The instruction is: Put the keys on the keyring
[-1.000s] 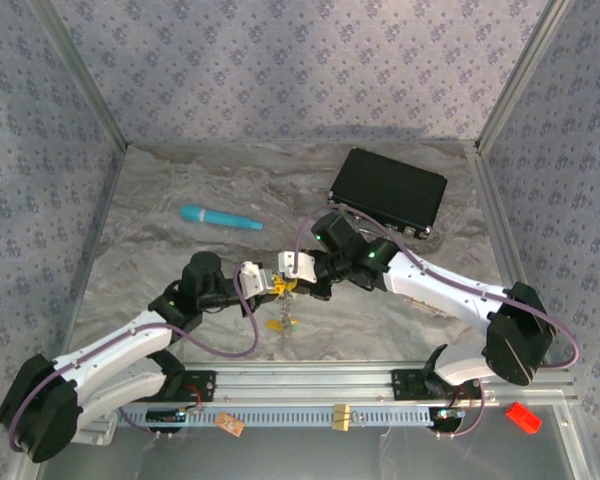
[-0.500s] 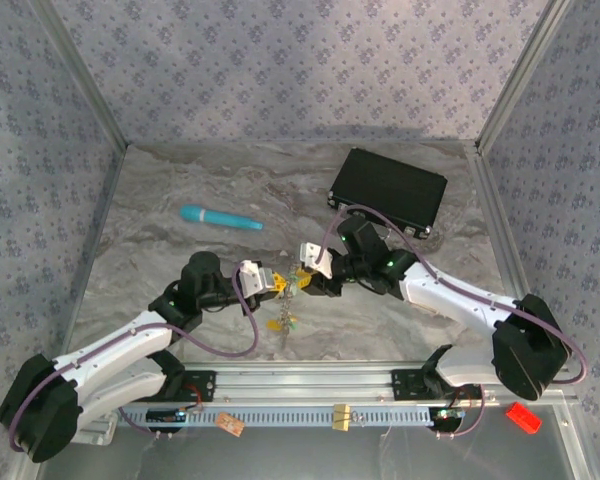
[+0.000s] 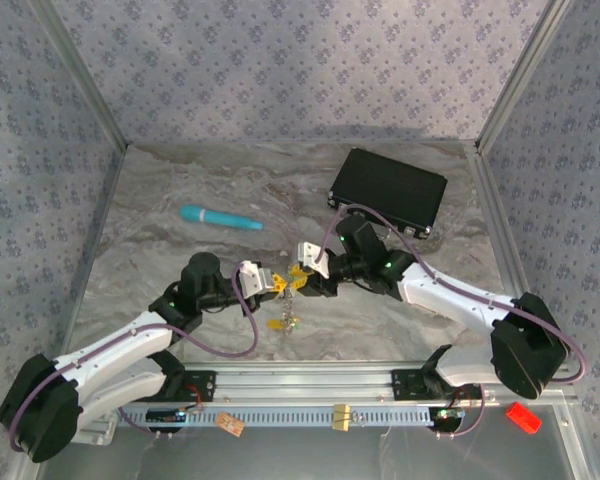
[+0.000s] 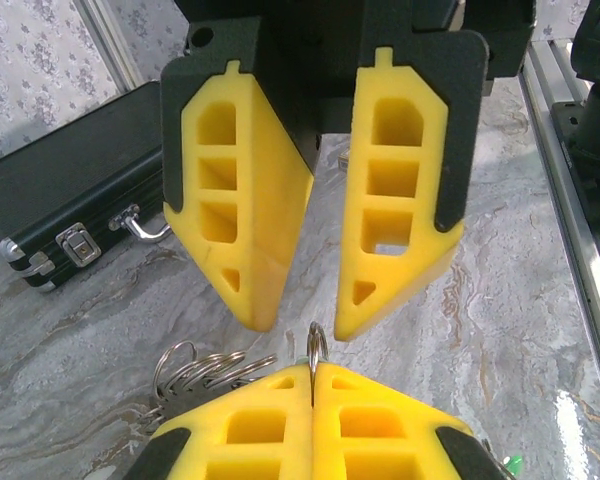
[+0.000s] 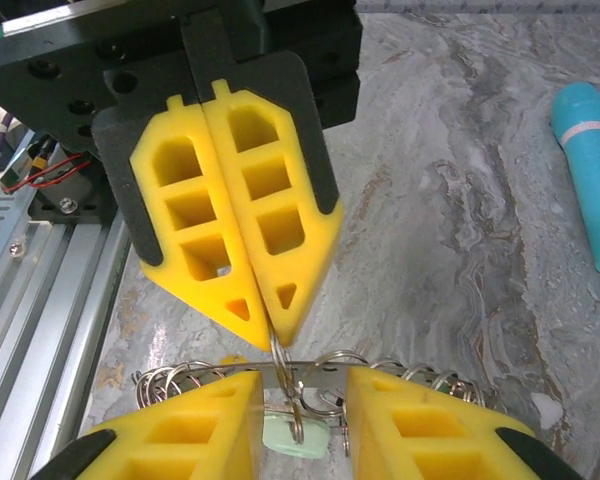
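Observation:
Above the marble table, my left gripper point(image 3: 277, 287) is shut on a thin wire loop point(image 4: 312, 345) of the keyring bunch. The keyring point(image 5: 326, 371) is a silvery band strung with several small wire loops. A pale teal key head point(image 5: 295, 438) hangs under it. Yellow and green keys point(image 3: 285, 322) dangle below both grippers. My right gripper point(image 3: 300, 275) faces the left one tip to tip. It is open, its fingers point(image 5: 205, 415) on either side of the pinched loop, touching nothing.
A black case point(image 3: 388, 190) lies at the back right and a teal pen-like stick point(image 3: 220, 217) at the back left. The metal rail point(image 3: 330, 380) runs along the near edge, with a red tag point(image 3: 523, 417) beyond it.
My right gripper has drawn back to the right, away from the left gripper, then edged slightly closer. The left gripper and hanging keys have barely moved.

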You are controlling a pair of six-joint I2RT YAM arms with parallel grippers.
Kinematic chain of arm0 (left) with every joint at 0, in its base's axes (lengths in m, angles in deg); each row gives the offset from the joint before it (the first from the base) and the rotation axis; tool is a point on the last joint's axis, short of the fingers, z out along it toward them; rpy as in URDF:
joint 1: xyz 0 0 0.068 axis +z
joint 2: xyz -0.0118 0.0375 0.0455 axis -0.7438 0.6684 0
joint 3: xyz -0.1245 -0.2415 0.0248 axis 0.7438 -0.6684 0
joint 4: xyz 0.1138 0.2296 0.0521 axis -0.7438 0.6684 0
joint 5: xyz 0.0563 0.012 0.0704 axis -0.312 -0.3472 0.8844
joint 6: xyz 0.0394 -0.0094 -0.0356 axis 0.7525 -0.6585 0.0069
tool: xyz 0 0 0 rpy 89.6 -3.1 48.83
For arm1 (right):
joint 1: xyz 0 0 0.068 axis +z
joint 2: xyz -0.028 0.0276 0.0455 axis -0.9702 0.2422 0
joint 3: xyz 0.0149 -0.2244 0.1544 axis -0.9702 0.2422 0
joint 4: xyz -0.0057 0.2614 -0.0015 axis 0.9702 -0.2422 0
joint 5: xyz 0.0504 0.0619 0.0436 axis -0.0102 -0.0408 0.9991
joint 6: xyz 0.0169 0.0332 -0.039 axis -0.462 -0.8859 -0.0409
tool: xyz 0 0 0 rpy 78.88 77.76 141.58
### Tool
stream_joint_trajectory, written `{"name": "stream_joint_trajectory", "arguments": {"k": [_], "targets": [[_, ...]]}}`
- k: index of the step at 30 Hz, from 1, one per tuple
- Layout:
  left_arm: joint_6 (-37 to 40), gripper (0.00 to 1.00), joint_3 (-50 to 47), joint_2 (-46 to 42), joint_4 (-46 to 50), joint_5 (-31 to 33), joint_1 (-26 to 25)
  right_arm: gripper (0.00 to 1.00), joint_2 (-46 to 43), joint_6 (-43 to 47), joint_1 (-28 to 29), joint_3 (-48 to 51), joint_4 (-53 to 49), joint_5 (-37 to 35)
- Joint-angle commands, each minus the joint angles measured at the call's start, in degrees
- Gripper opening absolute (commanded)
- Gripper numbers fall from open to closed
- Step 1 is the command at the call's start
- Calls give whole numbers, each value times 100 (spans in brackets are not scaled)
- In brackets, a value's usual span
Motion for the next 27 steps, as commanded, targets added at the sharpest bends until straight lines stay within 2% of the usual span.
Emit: {"name": "stream_joint_trajectory", "arguments": {"k": [1,5,8,13,14,16,18,19,27], "targets": [[-98,0,-36,-61,-386,-40,-14,29,93,-39,47,1,60,210],[-107,0,-50,-69,-413,-51,-11,27,159,-31,66,-29,27,186],[-100,0,-47,-77,-408,-56,-8,21,183,-26,72,-35,24,96],[-89,0,-50,-87,-383,-49,-11,1,167,53,80,-170,-178,-57],[-81,0,-42,-80,-365,-46,-6,0,161,102,88,-209,-269,-80],[-29,3,6,-79,-229,-20,-7,0,151,246,140,-326,-500,-190],[37,17,65,-70,-80,36,-11,0,148,406,186,-451,-746,-307],[82,21,92,-72,0,50,-17,0,144,519,226,-537,-915,-387],[222,16,229,-2,275,-16,-15,0,368,1173,514,-1173,-1915,-799]]}}
